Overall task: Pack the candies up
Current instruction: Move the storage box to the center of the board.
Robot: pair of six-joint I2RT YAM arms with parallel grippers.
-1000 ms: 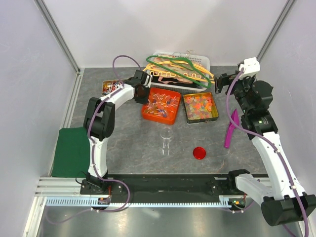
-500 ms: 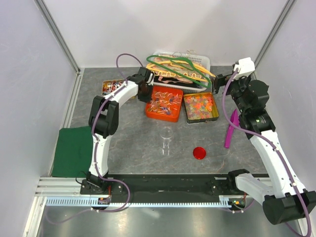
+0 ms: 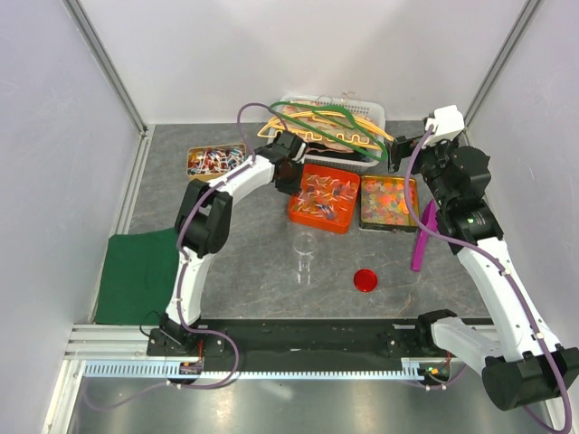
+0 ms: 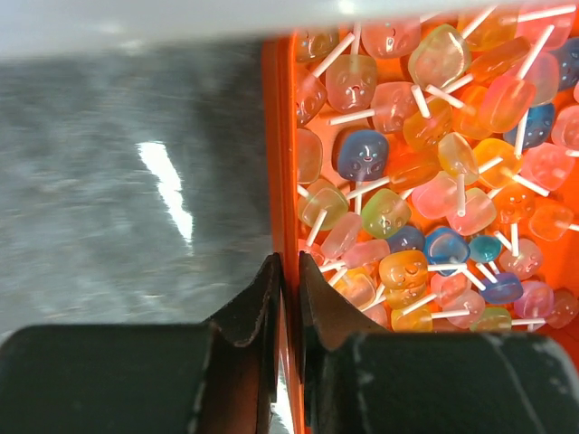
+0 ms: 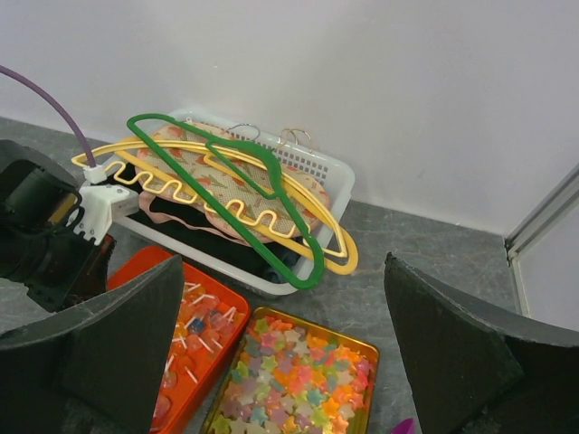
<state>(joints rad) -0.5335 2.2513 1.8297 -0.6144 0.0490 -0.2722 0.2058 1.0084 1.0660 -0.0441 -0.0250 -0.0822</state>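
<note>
The candies [image 3: 213,161], tiny red, blue and white wrapped sweets, lie in a small tray at the back left. A clear glass jar [image 3: 306,256] stands mid-table, with a red lid [image 3: 365,279] to its right. My left gripper [image 3: 289,172] is shut on the left wall of an orange tray [image 3: 315,221] of lollipops. In the left wrist view the gripper [image 4: 289,271] pinches that orange wall [image 4: 279,136]. My right gripper [image 3: 407,149] hangs open and empty above the back right; its wrist view [image 5: 285,271] shows the fingers wide apart.
A gold tray [image 3: 389,227] of star sweets touches the orange tray's right side and shows in the right wrist view [image 5: 317,327]. A white basket [image 3: 375,113] with big hangers stands at the back. A purple object [image 3: 422,237] lies right, a green cloth [image 3: 136,276] left.
My left gripper has dragged the orange tray to the right, and the gold tray has slid right with it. The right arm has barely moved.
</note>
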